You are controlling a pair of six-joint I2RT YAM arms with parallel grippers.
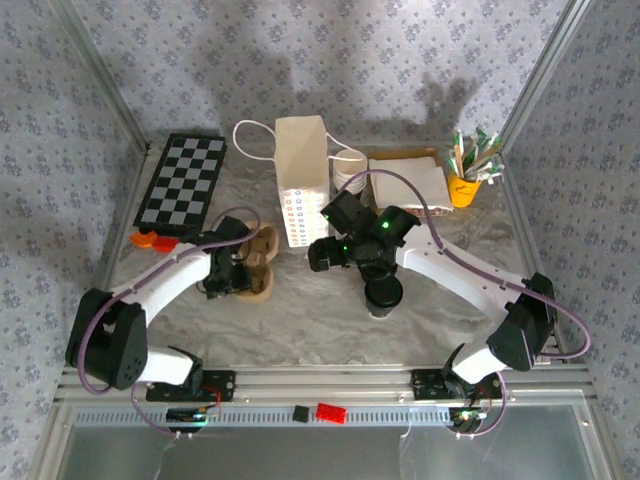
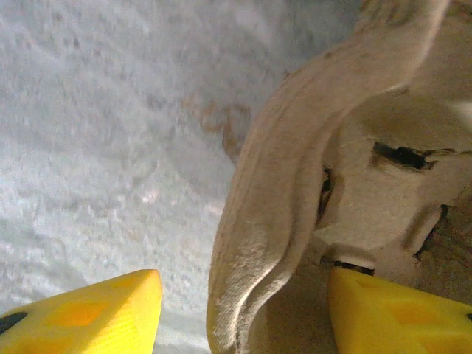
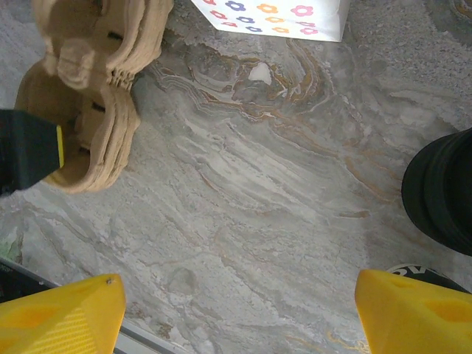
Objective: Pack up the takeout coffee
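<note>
The takeout coffee, a dark cup under a black lid, stands on the marble table just right of centre; its black side fills the right edge of the right wrist view. My right gripper hangs left of it, open over bare table, nothing between its fingers. The white paper bag with flower print stands upright behind. My left gripper is open, its yellow fingers astride the rim of a brown cardboard cup carrier; a gap shows between the left finger and the carrier.
Right of the bag are a stack of white cups, brown napkins and a yellow cup of utensils. A checkerboard and an orange piece lie far left. The carrier sits left of the bag's foot.
</note>
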